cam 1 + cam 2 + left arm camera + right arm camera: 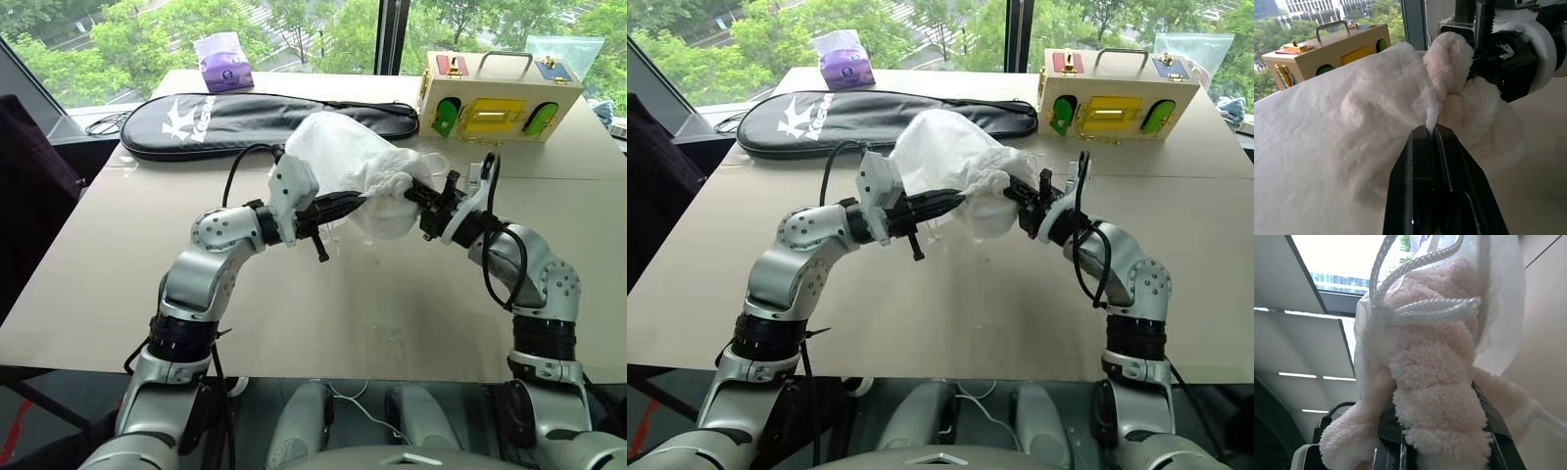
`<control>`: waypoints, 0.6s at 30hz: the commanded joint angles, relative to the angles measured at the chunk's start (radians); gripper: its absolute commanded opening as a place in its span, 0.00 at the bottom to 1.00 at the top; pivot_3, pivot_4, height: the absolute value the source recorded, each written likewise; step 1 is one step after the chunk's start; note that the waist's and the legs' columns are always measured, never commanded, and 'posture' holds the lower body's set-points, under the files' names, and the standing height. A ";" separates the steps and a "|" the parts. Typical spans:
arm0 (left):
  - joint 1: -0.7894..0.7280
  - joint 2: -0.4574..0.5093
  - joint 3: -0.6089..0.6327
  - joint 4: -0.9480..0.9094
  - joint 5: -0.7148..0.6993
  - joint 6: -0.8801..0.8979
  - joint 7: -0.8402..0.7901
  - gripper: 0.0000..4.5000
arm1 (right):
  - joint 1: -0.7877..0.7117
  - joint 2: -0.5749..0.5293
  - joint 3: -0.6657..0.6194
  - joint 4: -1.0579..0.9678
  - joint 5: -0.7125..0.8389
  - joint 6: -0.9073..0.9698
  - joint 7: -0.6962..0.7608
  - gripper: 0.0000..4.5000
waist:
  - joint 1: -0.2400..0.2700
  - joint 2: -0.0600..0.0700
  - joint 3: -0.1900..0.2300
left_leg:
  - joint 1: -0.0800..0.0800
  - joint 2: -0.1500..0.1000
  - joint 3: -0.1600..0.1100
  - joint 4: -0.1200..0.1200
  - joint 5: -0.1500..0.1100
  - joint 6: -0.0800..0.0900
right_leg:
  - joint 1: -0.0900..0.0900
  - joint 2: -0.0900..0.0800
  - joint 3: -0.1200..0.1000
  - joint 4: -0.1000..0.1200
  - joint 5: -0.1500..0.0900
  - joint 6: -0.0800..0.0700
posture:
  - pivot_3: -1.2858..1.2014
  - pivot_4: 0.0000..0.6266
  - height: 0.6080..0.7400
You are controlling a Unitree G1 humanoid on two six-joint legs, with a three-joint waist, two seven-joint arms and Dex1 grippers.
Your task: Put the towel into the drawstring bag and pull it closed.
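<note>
Meanwhile, both arms meet above the table (294, 323): the left gripper (1432, 128) is clamped on the thin edge of the drawstring bag (338, 152), and the right gripper (423, 199) pinches the towel (1437, 382), which sits partly inside the bag's mouth

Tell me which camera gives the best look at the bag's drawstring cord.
The right wrist view: the drawstring cord crosses the towel up close, its braid clear. In the head views it is too thin to trace on the drawstring bag; the left wrist view shows cloth, no clear cord.
</note>
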 commanded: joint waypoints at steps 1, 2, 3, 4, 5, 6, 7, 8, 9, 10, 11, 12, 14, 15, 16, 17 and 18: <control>-0.003 -0.016 -0.008 -0.053 -0.042 0.013 -0.011 0.00 | -0.013 0.050 0.050 -0.063 -0.043 -0.057 -0.007 0.00 | -0.001 0.000 0.000 | 0.000 0.000 0.000 0.000 0.000 0.000 | 0.000 0.000 0.000 0.000 0.000 0.000 | 0.52 0.24 1.00; -0.006 -0.020 -0.010 -0.052 -0.046 0.016 -0.011 0.00 | -0.015 0.054 0.068 -0.069 -0.066 -0.050 0.015 0.00 | -0.001 0.000 0.000 | 0.000 0.000 0.000 0.000 0.000 0.000 | 0.000 0.000 0.000 0.000 0.000 0.000 | 0.52 0.24 1.00; -0.008 -0.023 -0.010 -0.051 -0.047 0.018 -0.010 0.00 | -0.015 0.056 0.079 -0.073 -0.081 -0.045 0.030 0.00 | -0.001 0.000 0.000 | 0.000 0.000 0.000 0.000 0.000 0.000 | 0.000 0.000 0.000 0.000 0.000 0.000 | 0.52 0.24 1.00; -0.011 -0.024 -0.011 -0.049 -0.047 0.019 -0.010 0.00 | -0.016 0.055 0.088 -0.076 -0.091 -0.039 0.044 0.00 | -0.002 0.000 0.000 | 0.000 0.000 0.000 0.000 0.000 0.000 | 0.000 0.000 0.000 0.000 0.000 0.000 | 0.52 0.24 1.00; -0.019 -0.030 -0.007 -0.039 -0.047 0.014 -0.007 0.00 | -0.011 0.032 0.116 -0.088 -0.130 -0.002 0.097 0.00 | -0.001 0.000 0.000 | 0.000 0.000 0.000 0.000 0.000 0.000 | 0.000 0.000 0.000 0.000 0.000 0.000 | 0.52 0.24 1.00; -0.029 -0.034 -0.002 -0.028 -0.048 0.010 -0.005 0.00 | -0.003 0.007 0.144 -0.102 -0.169 0.031 0.143 0.00 | 0.000 0.001 0.000 | 0.000 0.000 0.000 0.000 0.000 0.000 | 0.000 0.000 0.000 0.000 0.000 0.000 | 0.52 0.24 1.00; -0.038 -0.036 0.004 -0.018 -0.048 0.004 -0.005 0.00 | 0.008 -0.015 0.168 -0.114 -0.206 0.060 0.185 0.00 | 0.001 0.001 0.000 | 0.000 0.000 0.000 0.000 0.000 0.000 | 0.000 0.000 0.000 0.000 0.000 0.000 | 0.52 0.24 1.00; -0.043 -0.037 0.007 -0.011 -0.047 0.000 -0.006 0.00 | 0.016 -0.036 0.188 -0.127 -0.239 0.081 0.224 0.00 | 0.002 0.001 0.000 | 0.000 0.000 0.000 0.000 0.000 0.000 | 0.000 0.000 0.000 0.000 0.000 0.000 | 0.52 0.24 1.00; -0.045 -0.036 0.009 -0.008 -0.046 -0.002 -0.009 0.00 | 0.022 -0.048 0.199 -0.133 -0.261 0.088 0.251 0.00 | 0.002 0.001 0.000 | 0.000 0.000 0.000 0.000 0.000 0.000 | 0.000 0.000 0.000 -0.001 0.000 0.000 | 0.52 0.24 1.00; -0.046 -0.037 0.011 -0.006 -0.044 -0.003 -0.011 0.00 | 0.026 -0.056 0.206 -0.136 -0.280 0.091 0.278 0.00 | 0.002 0.001 0.000 | 0.000 0.000 0.000 0.000 0.000 0.000 | 0.000 0.000 0.000 -0.001 0.000 0.000 | 0.52 0.24 1.00; -0.046 -0.035 0.012 -0.006 -0.045 -0.004 -0.017 0.00 | 0.033 -0.071 0.219 -0.139 -0.319 0.095 0.310 0.00 | 0.001 0.001 0.000 | 0.000 0.000 0.000 0.000 0.000 0.000 | 0.000 0.000 0.000 -0.001 0.000 0.000 | 0.52 0.24 1.00; -0.046 -0.034 0.013 -0.008 -0.048 -0.004 -0.023 0.00 | 0.039 -0.073 0.223 -0.135 -0.349 0.089 0.323 0.00 | -0.002 0.001 0.000 | 0.000 0.000 0.000 0.000 0.000 0.000 | 0.000 0.000 0.000 -0.001 0.000 0.000 | 0.52 0.24 1.00; -0.045 -0.033 0.013 -0.013 -0.057 0.002 -0.035 0.00 | 0.045 -0.060 0.216 -0.124 -0.385 0.068 0.340 0.00 | -0.002 0.001 0.001 | 0.000 0.001 0.000 -0.001 0.000 0.000 | 0.000 0.001 0.000 -0.001 0.000 0.000 | 0.52 0.24 1.00; -0.046 -0.033 0.013 -0.014 -0.062 0.006 -0.040 0.00 | 0.045 -0.042 0.203 -0.115 -0.391 0.046 0.341 0.00 | -0.002 0.001 0.001 | 0.000 0.001 0.000 -0.001 0.000 0.000 | 0.000 0.001 0.000 -0.001 0.000 0.000 | 0.52 0.24 1.00; -0.046 -0.033 0.013 -0.016 -0.066 0.011 -0.046 0.00 | 0.041 -0.021 0.185 -0.105 -0.391 0.024 0.336 0.00 | -0.002 0.001 0.001 | 0.000 0.001 0.000 -0.001 0.000 0.000 | 0.000 0.002 0.000 -0.001 0.000 0.000 | 0.52 0.24 1.00; -0.047 -0.031 0.014 -0.018 -0.075 0.018 -0.054 0.00 | 0.036 0.003 0.164 -0.092 -0.383 0.001 0.327 0.00 | -0.002 0.001 0.001 | 0.000 0.001 0.000 -0.001 0.000 0.000 | 0.000 0.001 0.000 -0.001 0.000 0.000 | 0.52 0.24 1.00; -0.049 -0.027 0.016 -0.020 -0.089 0.029 -0.063 0.00 | 0.032 0.023 0.147 -0.082 -0.377 -0.014 0.320 0.00 | -0.002 0.001 0.001 | 0.000 0.001 0.000 -0.001 0.000 0.000 | 0.000 0.001 0.001 -0.001 0.000 0.000 | 0.52 0.24 1.00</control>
